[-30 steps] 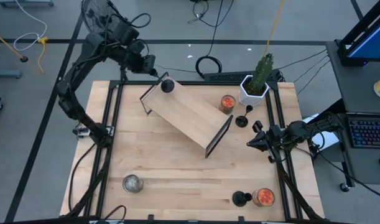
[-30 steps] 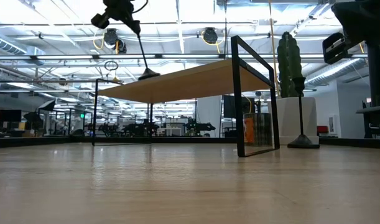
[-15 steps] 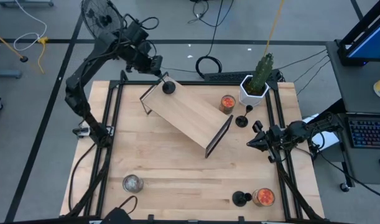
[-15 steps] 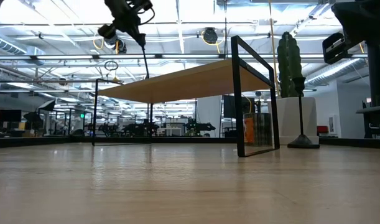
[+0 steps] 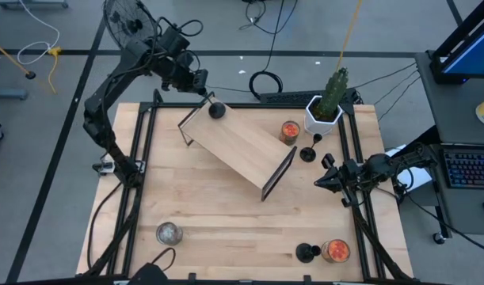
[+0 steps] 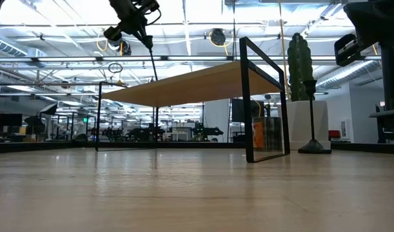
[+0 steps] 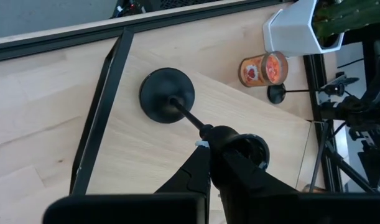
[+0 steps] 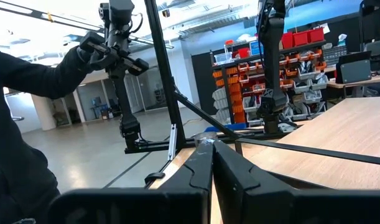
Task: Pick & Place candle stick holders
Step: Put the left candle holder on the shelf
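Now the wooden shelf (image 5: 238, 146) carries one candle holder (image 7: 168, 95) at its far left end, stem tilted; the left gripper (image 7: 209, 149) sits directly above, pinching its top. The right gripper (image 5: 319, 182) waits closed, far right.

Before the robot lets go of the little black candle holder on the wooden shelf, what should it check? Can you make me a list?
1. Holder's round base on the shelf: the candle stick holder has its base on the small wooden shelf top. Ok.
2. Base away from the edge: it sits near the shelf's end by the black frame. Cannot tell if it is far enough.
3. Holder upright: its stem looks tilted in the low view. Not ok.
4. Grip: the left gripper is at the holder's cup top. Ok.
5. Right gripper out of the way: it waits at the table's right side, shut. Ok.
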